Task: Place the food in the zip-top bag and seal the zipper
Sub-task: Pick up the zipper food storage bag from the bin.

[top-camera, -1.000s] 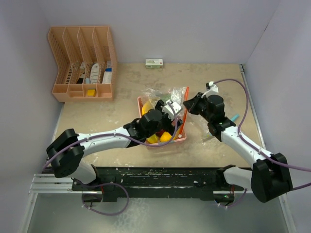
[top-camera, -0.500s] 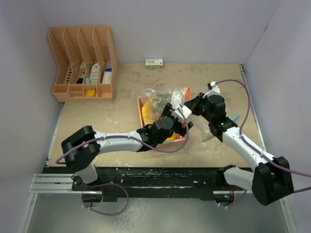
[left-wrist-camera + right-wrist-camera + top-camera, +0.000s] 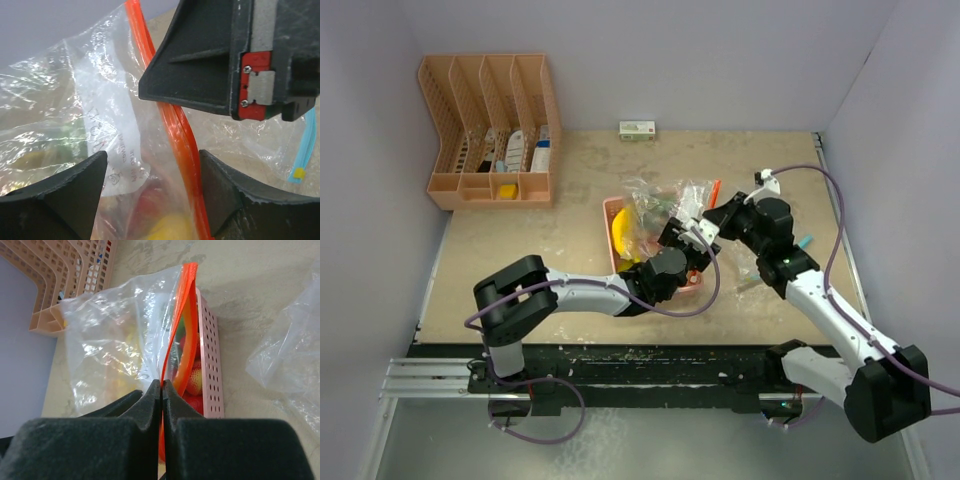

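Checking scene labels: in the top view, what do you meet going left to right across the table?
In order: peach desk organizer → yellow banana → right hand → light-blue strip.

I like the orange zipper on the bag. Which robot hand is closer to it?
Right. The right hand is shut on the orange zipper, pinching it. The left hand is open, its fingers either side of the bag, the zipper running between them ungripped.
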Motion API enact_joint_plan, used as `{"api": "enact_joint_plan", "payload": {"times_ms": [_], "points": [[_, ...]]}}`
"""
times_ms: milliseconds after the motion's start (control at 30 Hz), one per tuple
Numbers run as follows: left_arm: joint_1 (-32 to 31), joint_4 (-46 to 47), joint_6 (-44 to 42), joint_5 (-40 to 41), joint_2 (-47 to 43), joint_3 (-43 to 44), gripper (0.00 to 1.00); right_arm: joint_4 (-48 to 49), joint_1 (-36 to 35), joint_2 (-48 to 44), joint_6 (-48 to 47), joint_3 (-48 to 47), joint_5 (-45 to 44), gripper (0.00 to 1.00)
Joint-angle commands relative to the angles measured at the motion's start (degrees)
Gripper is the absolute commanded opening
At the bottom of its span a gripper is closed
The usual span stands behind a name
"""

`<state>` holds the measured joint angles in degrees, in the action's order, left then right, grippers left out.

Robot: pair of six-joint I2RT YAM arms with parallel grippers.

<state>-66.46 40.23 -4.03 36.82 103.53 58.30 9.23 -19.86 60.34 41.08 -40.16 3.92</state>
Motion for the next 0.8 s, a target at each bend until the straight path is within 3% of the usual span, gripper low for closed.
{"api": "enact_joint_plan", "payload": {"times_ms": [0,133,300,400,467,633,767], "points": [[0.0,6.0,-2.4,2.7,0.4,2.3,0.69,-1.6,0.0,-2.3,0.0,-2.7,-0.4,0.00],[0.0,5.0,-2.6,1.2,-1.3,1.8,0.43,-3.8,0.0,-3.4,-0.9,-3.2,-0.5,0.00],[0.5,3.3,-2.0,0.9,-6.0,-1.2,0.00,-6.1,0.0,-7.2,-2.2,-3.9,1.3,0.30],[1.5,1.0,0.6,-0.9,-10.7,-4.3,0.00,-9.6,0.0,-11.7,-3.6,-4.7,0.1,0.51],[2.3,-1.3,3.1,-2.5,-14.5,-6.3,0.00,-12.1,0.0,-14.6,-4.3,-4.9,-1.3,0.58],[4.2,-6.9,8.4,-8.6,-23.7,-9.3,0.00,-14.4,0.0,-18.5,-3.9,-4.2,-1.8,0.60],[4.4,-7.4,9.5,-11.5,-26.4,-10.6,0.00,-9.5,0.0,-17.4,-1.9,-2.3,2.7,0.60]]}}
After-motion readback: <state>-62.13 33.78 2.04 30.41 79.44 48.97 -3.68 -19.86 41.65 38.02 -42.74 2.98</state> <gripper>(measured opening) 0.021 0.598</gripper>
